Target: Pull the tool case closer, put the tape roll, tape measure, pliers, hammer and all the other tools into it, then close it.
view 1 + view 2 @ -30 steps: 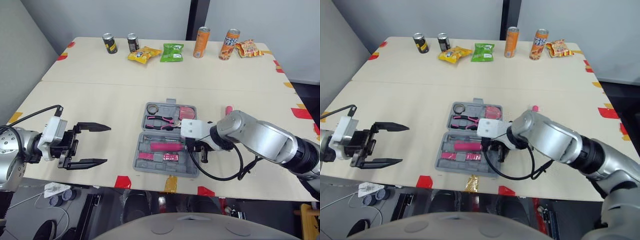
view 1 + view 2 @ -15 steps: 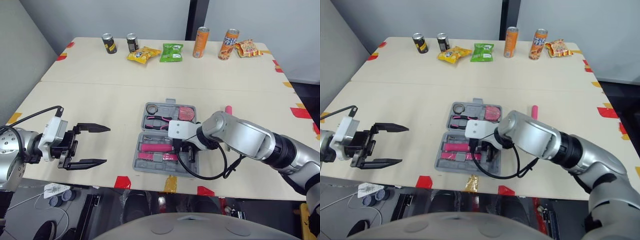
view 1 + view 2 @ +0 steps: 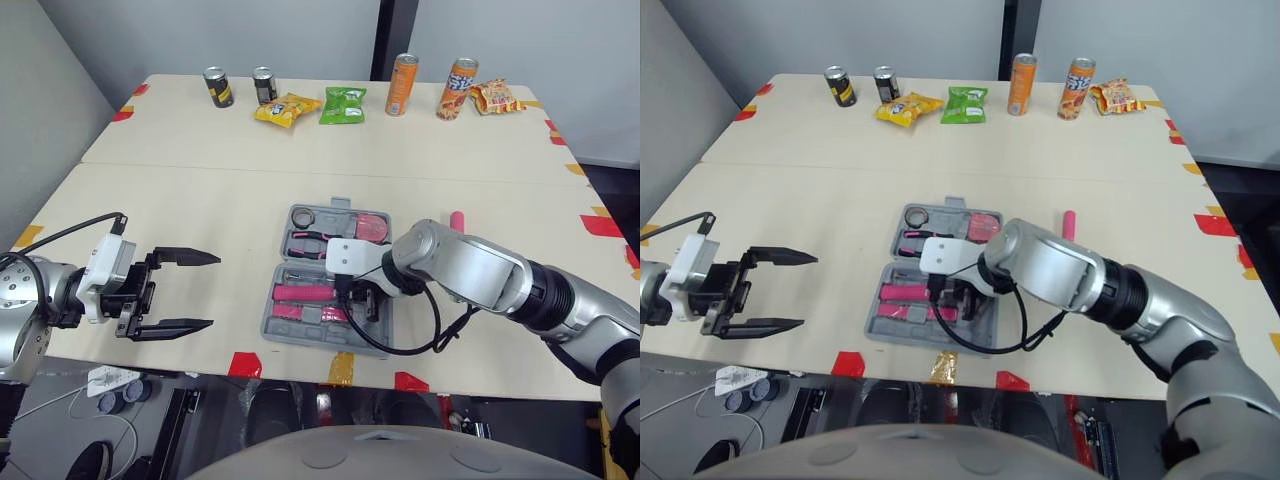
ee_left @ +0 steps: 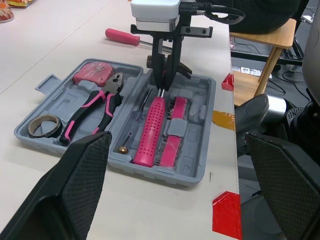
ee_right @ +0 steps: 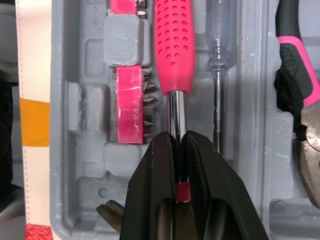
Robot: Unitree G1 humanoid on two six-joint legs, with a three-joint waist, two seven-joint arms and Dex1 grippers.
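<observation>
beige table (image 3: 200, 200), open tool case (image 3: 275, 325) near its front edge. right gripper (image 5: 176, 142) pinches the pink hammer (image 5: 173, 45) by its shaft, low over the case; left gripper (image 3: 212, 290) gapes wide, empty. risk: thin shaft may twist, sit askew, stop the case closing.

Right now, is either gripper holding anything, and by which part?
The right gripper is shut on the pink-handled hammer, pinching its metal shaft just past the handle. The left gripper is open and empty.

Overhead stereo, close wrists (case (image 3: 300, 336) shared)
</observation>
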